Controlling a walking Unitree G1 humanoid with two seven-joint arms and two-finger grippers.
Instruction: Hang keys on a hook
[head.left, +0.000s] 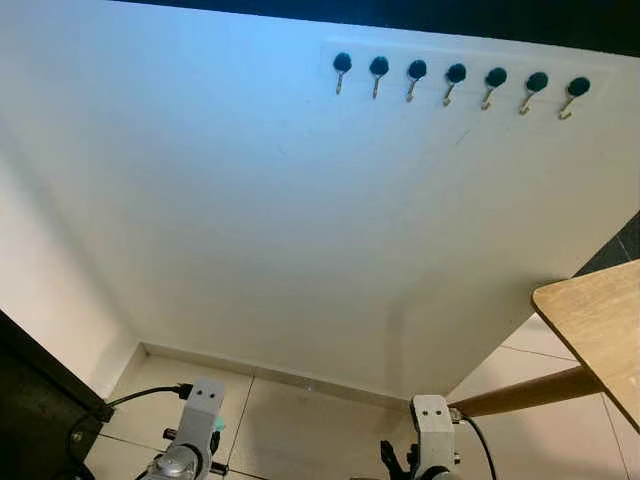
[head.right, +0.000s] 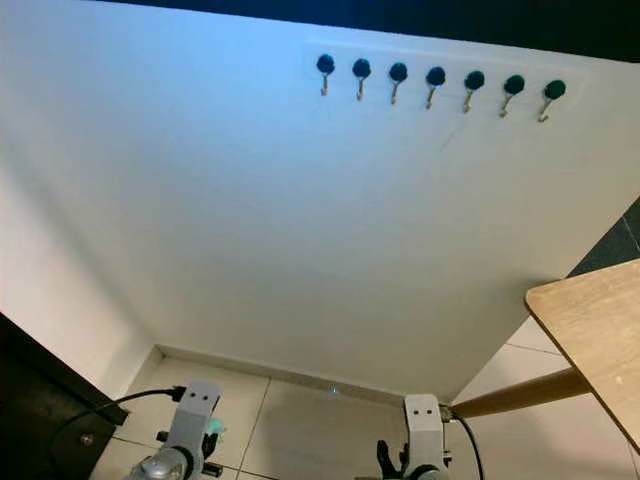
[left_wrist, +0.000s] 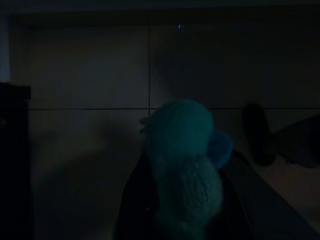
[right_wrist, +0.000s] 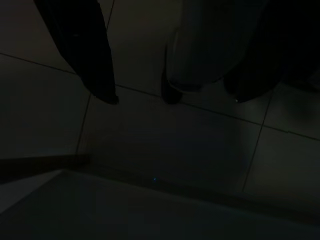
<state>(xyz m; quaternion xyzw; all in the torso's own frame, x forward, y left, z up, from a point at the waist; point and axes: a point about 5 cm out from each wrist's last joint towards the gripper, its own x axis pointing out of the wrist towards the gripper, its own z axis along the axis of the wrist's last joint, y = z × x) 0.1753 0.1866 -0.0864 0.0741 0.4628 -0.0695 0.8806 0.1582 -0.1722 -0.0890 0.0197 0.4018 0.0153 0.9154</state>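
Hooks, keys, both arms low

Hooks — seven in a row, high on white wall. Left gripper low near tiled floor, closed around fluffy teal key fob. Right gripper hangs low, fingers apart, holding nothing. Wooden table at right

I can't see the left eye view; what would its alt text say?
A row of seven dark hooks sits high on a white wall, all bare. Below, both silver arms hang low over a tiled floor, and a wooden table juts in at the right.
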